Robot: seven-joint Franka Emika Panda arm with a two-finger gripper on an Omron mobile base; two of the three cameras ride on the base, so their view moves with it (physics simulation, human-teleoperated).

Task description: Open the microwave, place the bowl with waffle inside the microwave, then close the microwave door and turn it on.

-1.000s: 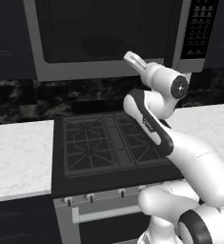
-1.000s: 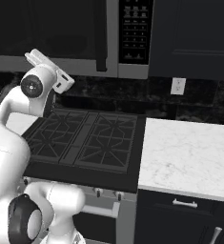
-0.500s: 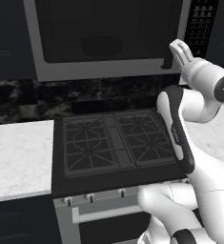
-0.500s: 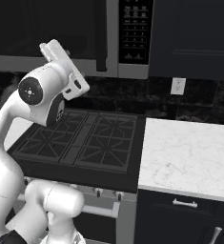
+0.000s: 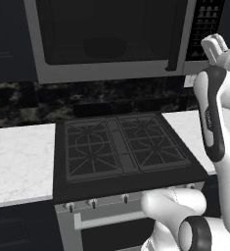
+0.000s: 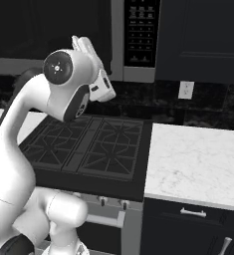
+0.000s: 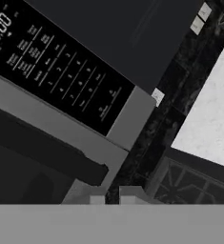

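The microwave [image 5: 111, 72] hangs above the stove with the microwave door [image 5: 106, 29] closed flat and its dark vertical handle [image 5: 176, 37] at the right edge. Behind the dark glass sits a dim rounded shape [image 5: 104, 47]; I cannot tell whether it is the bowl. The waffle is hidden. My gripper [image 5: 213, 46] is raised beside the black keypad strip [image 5: 207, 19], just right of and below it. In the hand view the keypad [image 7: 61, 71] and the handle [image 7: 51, 155] are close ahead, and the fingertips [image 7: 97, 199] stand nearly together with nothing between them.
Below lies the black gas stove [image 5: 121, 147] with an oven bar handle [image 5: 106, 218]. White marble counters flank it on the left [image 5: 18, 157] and right [image 6: 198, 159]. A wall outlet [image 6: 186, 89] sits under dark upper cabinets [image 6: 203, 35].
The arm has swung from under the door's right end up and right to the keypad side. The jaws still stand nearly together.
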